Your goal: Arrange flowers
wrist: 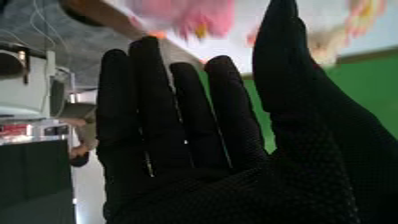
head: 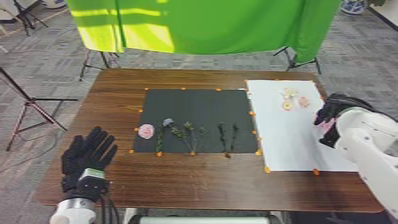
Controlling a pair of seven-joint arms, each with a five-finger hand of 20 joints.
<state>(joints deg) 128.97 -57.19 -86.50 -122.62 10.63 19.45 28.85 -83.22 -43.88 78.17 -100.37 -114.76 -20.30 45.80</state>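
In the head view, my right hand (head: 344, 111) is at the white sheet's right edge, partly hiding a pink flower (head: 325, 127). A cream flower (head: 290, 93), a small pink one (head: 304, 102) and a yellowish one (head: 287, 105) lie on the white sheet (head: 289, 145). The black sheet (head: 200, 105) carries a round pink flower (head: 146, 131), a bluish flower (head: 168, 122) and several green stems (head: 188, 128). My left hand (head: 86, 157) lies open left of it. In the right wrist view, my right hand (wrist: 191, 165) has straight fingers, with pink petals (wrist: 206, 17) beyond the fingertips.
Orange tabs (head: 267, 169) mark the edges of both sheets on the brown table (head: 195, 185). Behind the table hangs a green cloth (head: 209, 27) on stands. A tripod (head: 31, 102) stands on the floor to the left.
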